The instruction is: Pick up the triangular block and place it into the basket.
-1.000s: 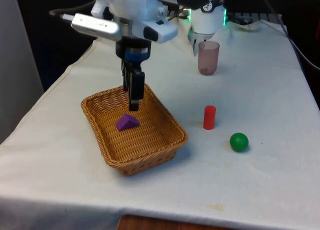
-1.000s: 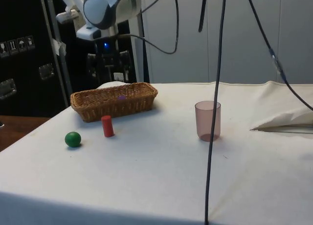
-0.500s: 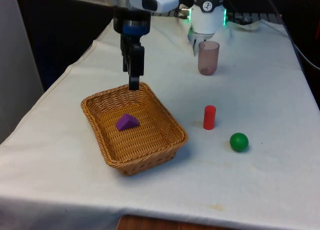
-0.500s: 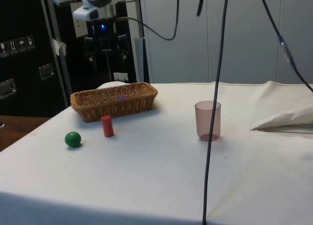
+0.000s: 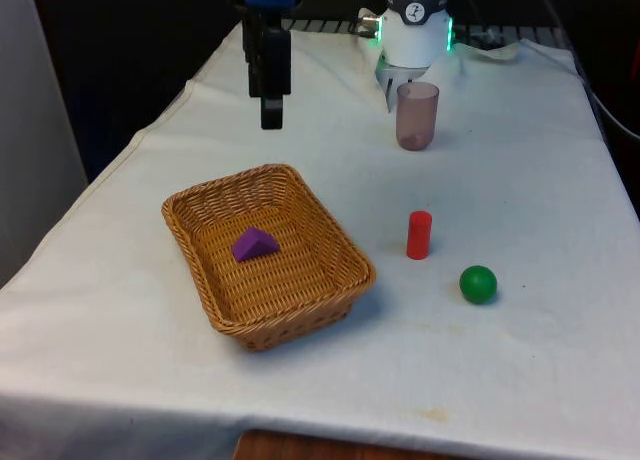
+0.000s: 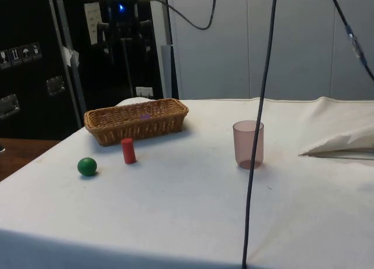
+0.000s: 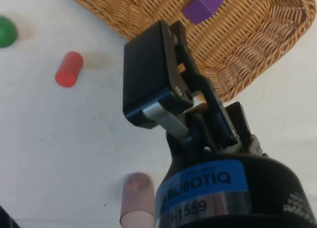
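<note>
The purple triangular block point(image 5: 255, 244) lies on the floor of the woven basket point(image 5: 290, 320), near its middle. From the side view the block point(image 6: 145, 116) just peeks over the basket wall point(image 6: 134, 127). My gripper point(image 5: 271, 110) hangs high above the basket's far end, open and with nothing between its fingers. The side view has the gripper point(image 6: 124, 38) well above the basket. In the wrist view the block point(image 7: 204, 2) rests in the basket point(image 7: 247, 54) far below the gripper point(image 7: 198, 91).
A red cylinder point(image 5: 419, 234) stands to the front view's right of the basket. A green ball point(image 5: 478, 284) lies nearer the camera beyond it. A translucent pink cup point(image 5: 417, 115) stands further back near the robot's base.
The gripper has risen straight up from just above the basket to high above it. The purple block has stayed in the basket.
</note>
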Available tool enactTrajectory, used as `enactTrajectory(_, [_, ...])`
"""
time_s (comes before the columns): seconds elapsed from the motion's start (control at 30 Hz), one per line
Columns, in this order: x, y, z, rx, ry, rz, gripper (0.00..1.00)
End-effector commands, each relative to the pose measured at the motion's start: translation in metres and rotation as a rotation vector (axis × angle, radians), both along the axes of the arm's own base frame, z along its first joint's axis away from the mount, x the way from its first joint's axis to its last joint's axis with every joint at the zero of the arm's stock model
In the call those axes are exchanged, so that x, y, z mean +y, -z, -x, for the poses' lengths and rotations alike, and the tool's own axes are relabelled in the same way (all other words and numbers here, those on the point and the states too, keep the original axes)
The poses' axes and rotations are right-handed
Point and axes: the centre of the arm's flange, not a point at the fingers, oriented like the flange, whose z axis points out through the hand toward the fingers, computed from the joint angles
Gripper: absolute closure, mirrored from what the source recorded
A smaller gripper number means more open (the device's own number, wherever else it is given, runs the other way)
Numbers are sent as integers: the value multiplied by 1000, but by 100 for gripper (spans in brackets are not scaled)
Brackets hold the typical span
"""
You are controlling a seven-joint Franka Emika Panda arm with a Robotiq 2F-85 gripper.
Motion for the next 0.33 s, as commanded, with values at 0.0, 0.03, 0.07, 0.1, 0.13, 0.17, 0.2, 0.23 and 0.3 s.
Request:
enactTrajectory(0.0, [0, -8, 1, -1, 5, 7, 0])
enactTrajectory(0.03, [1, -3, 1, 0, 0, -3, 0])
enactTrajectory(0.07, [0, -11, 2, -1, 6, 5, 0])
enactTrajectory(0.1, [1, -14, 2, -1, 6, 3, 0])
enactTrajectory(0.13, [1, -16, 3, -1, 7, -1, 0])
enactTrajectory(0.17, [1, -16, 3, -1, 7, -1, 0])
enactTrajectory(0.2, [1, -18, 4, 0, 8, -5, 0])
enactTrajectory(0.23, [1, -18, 4, 0, 8, -6, 0])
enactTrajectory(0.3, [2, -18, 4, 1, 6, -14, 0])
